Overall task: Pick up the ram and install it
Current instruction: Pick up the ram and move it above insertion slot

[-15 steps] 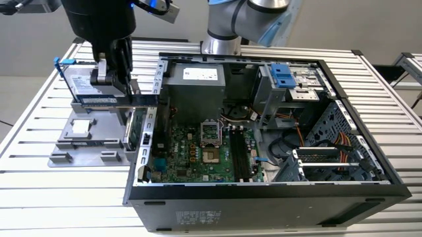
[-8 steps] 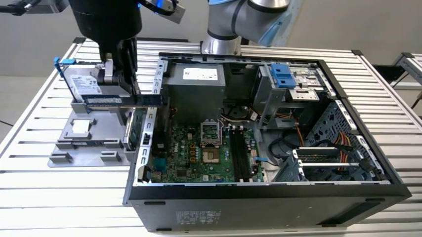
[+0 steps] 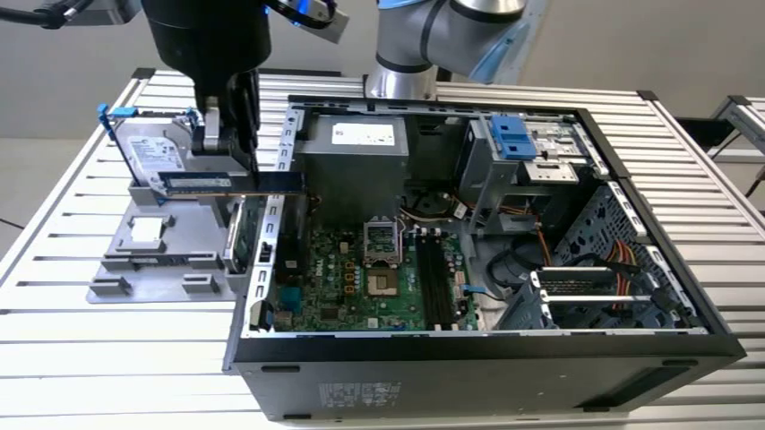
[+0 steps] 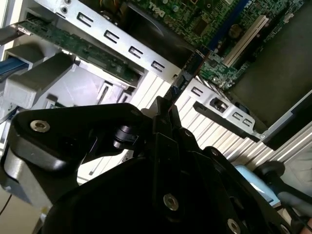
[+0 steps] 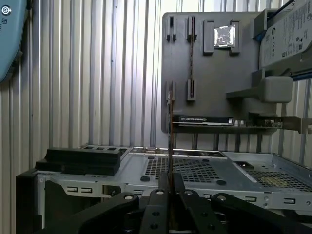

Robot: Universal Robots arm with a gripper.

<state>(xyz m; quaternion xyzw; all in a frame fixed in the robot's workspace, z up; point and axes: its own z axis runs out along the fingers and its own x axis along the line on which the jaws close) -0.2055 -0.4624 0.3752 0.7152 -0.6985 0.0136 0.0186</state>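
The ram (image 3: 269,182) hangs level in the upper left of the exterior view, clamped along its upper edge by the gripper (image 3: 228,170), whose fingers are closed tight on it from both sides. In both wrist views the stick shows edge-on as a thin dark strip (image 5: 170,136) (image 4: 183,78) running out from between the fingertips. One end reaches over the side wall of the open computer case (image 3: 478,358); the other end lies above the grey holder (image 3: 156,260), close to the hard drive (image 3: 153,154) with blue clips. Toward the frame's centre lies the green motherboard (image 3: 353,287), all on a slatted metal table (image 3: 107,358)
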